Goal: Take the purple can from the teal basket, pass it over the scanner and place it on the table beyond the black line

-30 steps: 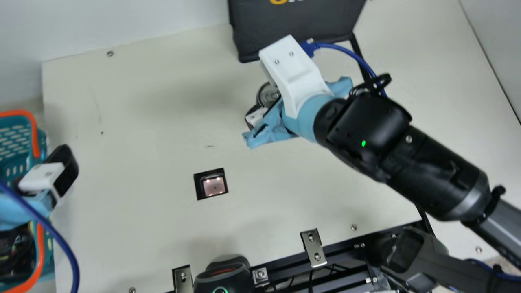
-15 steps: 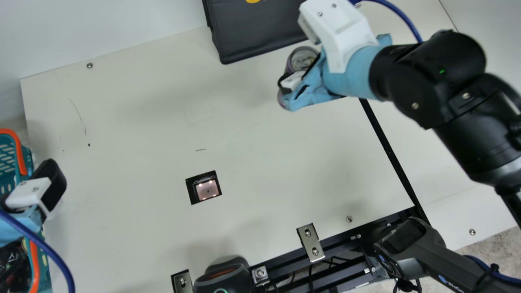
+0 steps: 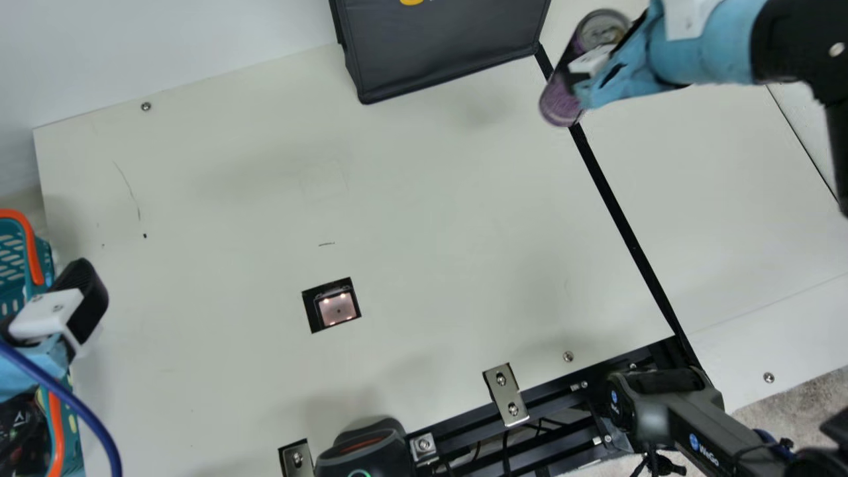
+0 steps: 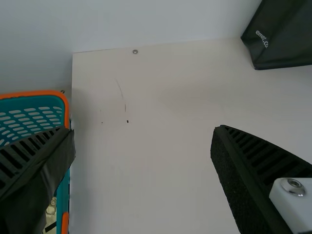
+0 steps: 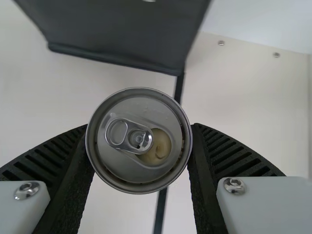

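Above the black line (image 3: 623,218), the right gripper (image 3: 582,69) of a two-armed robot clasps the purple can (image 3: 561,105), its ribbed fingers pressed to opposite sides. The right wrist view looks straight onto the can's silver lid, with its pull tab and a pale patch beside the tab. The purple lower body shows below the gripper in the main view, where it overlaps the line. A light blue cover wraps the wrist behind. Near the can, a dark bag (image 3: 437,53) stands at the back of the cream table (image 3: 411,218), one bottom corner meeting the line, which runs on to the table's near side. Well apart from the can, the scanner (image 3: 338,309) glows pink in a black square in the tabletop. Near the table's front edge are a metal bracket (image 3: 505,395) and, farther left, a rounded black device (image 3: 364,454) with a green ring. At far left, the left gripper (image 3: 83,301) hangs over the edge of the teal basket (image 3: 43,262), its fingers spread wide, a blue cable (image 3: 76,394) curving past it. Dark goods (image 3: 18,430) lie in the orange-rimmed basket, too shadowed to identify. Behind the table rises a pale wall (image 3: 165,46).
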Controlling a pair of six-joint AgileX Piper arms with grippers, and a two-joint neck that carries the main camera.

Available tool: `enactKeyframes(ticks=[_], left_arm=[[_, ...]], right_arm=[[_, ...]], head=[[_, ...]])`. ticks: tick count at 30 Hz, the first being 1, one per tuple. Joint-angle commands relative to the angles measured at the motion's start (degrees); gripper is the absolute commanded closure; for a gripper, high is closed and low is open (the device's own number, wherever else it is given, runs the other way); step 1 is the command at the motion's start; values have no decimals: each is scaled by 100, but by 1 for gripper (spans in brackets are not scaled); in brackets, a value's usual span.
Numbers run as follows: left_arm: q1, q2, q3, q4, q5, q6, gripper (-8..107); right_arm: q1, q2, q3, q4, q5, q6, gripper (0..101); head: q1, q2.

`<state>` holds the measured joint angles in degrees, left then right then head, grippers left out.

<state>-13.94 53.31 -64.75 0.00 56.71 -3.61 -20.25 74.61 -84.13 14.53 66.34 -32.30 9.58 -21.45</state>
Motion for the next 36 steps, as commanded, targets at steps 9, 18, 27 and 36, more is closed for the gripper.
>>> enactKeyframes(ticks=[9, 18, 27, 36], left_arm=[[0, 0, 0, 0, 0, 0, 9], [0, 0, 0, 0, 0, 0, 9], [0, 0, 0, 0, 0, 0, 9], [0, 0, 0, 0, 0, 0, 9]], right_arm=[[-1350, 875, -403, 213, -321, -875, 101], [-1509, 1734, -672, -36, -897, -98, 101], [-1585, 2490, -936, -301, -1439, 881, 101], [-1774, 3153, -1259, -279, -1779, 1450, 101]], head=[[-166, -13], [-166, -13], [-166, -13], [-166, -13]])
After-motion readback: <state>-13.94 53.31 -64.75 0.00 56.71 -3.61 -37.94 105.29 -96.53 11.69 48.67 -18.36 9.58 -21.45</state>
